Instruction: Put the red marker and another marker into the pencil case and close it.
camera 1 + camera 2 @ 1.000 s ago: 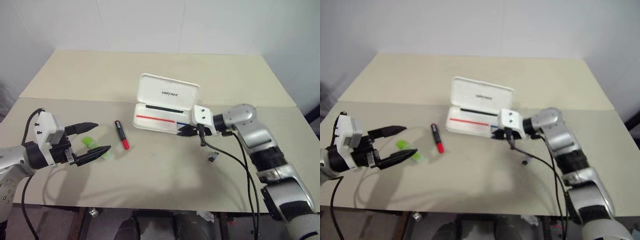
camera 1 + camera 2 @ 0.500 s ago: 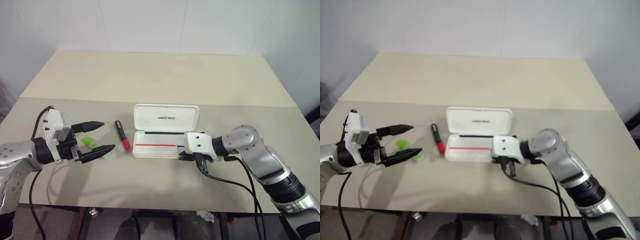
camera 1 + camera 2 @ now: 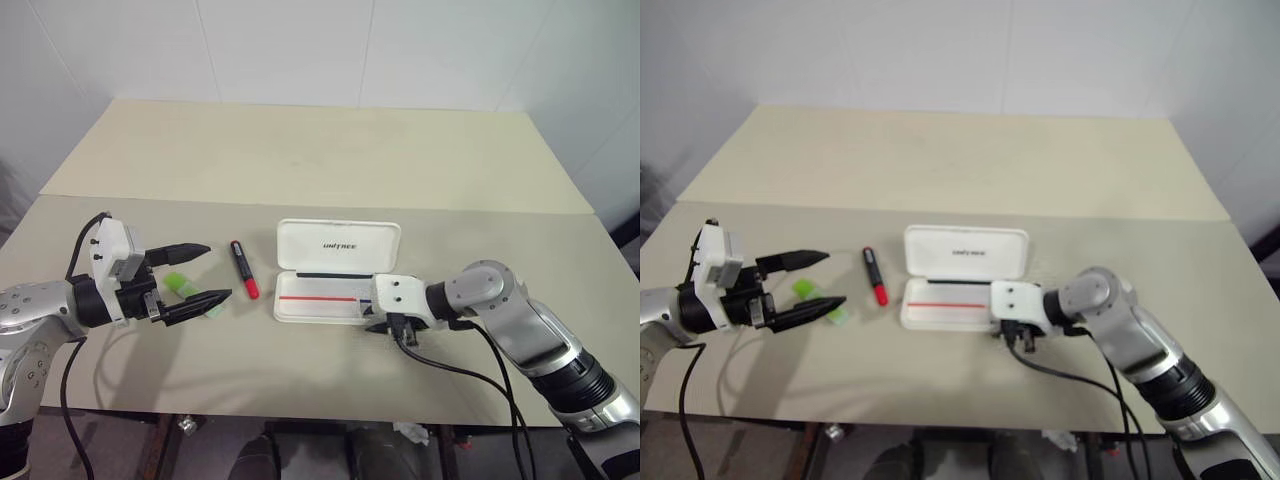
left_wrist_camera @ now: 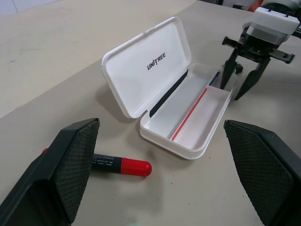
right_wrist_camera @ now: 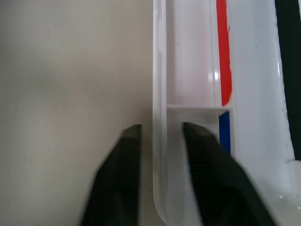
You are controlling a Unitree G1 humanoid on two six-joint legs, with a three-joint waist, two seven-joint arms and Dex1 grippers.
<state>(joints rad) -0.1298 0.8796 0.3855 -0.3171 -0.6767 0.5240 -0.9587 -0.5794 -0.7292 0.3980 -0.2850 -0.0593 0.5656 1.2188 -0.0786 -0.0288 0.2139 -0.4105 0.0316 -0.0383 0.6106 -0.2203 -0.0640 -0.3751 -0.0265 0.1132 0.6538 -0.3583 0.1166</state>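
Observation:
The white pencil case [image 3: 337,246] lies open at the table's middle, lid leaning back, a red and blue stripe in its tray [image 4: 197,120]. The red marker [image 3: 243,269] lies just left of it. Farther left lies the light-green highlighter [image 3: 178,283], the other marker, under my left gripper [image 3: 219,270], which hovers open with nothing in it. My right gripper [image 3: 383,322] is at the case's near right corner. Its fingers [image 5: 127,155] straddle the tray's front wall [image 5: 160,141] with a small gap on each side, so it is open.
The beige table has a seam [image 3: 500,211] running across behind the case. A black cable [image 3: 450,362] from my right wrist loops over the table in front of the case. The table's front edge [image 3: 300,415] is near.
My right gripper dragged the case toward the front of the table and the lid tipped back. Its fingers, earlier shut on the tray wall, have parted. The left gripper moved a little to the right.

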